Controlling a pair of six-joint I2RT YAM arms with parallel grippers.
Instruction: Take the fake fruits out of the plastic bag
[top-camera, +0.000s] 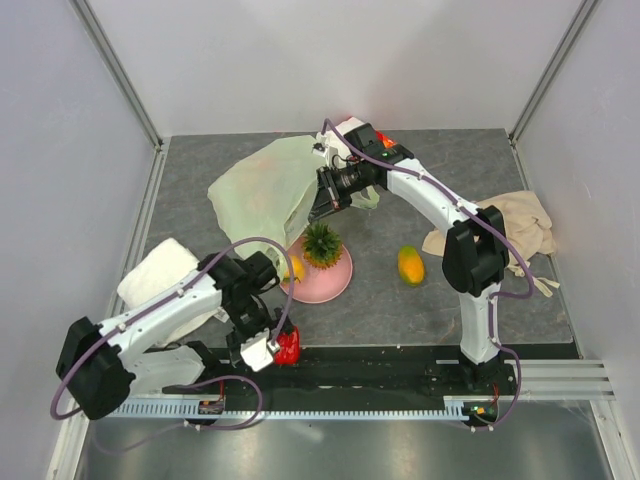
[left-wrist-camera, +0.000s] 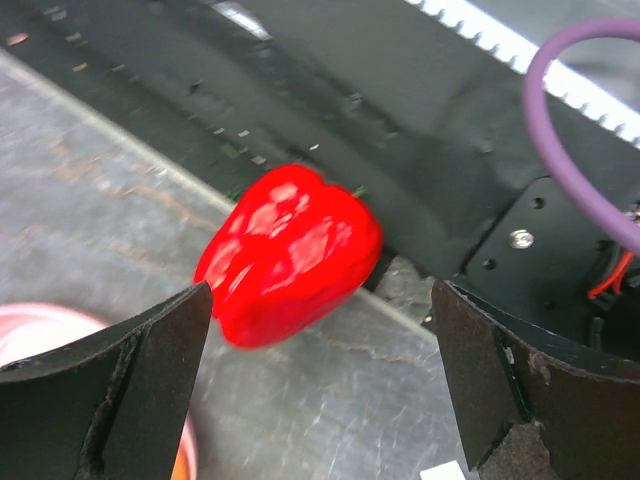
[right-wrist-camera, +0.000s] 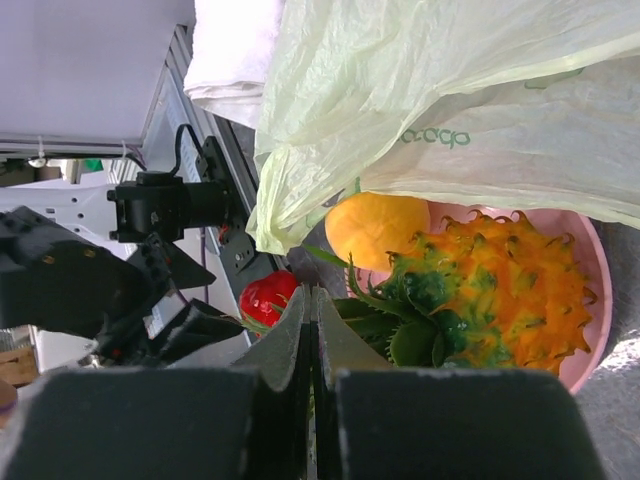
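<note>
Grey mottled table surface (top-camera: 450, 170), walled by pale panels. Pink round plate (top-camera: 341, 285) near its middle. Crumpled beige cloth (top-camera: 515, 225) at the right edge; folded white towel (top-camera: 160, 270) at the left edge. Black strip (top-camera: 380, 365) and slotted white rail (top-camera: 330, 410) along the near side.

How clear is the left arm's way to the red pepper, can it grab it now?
Probably yes: the left gripper is open, and the red pepper lies on the table just ahead between its fingers, nothing intervening. The black rail sits close on its near side.
</note>
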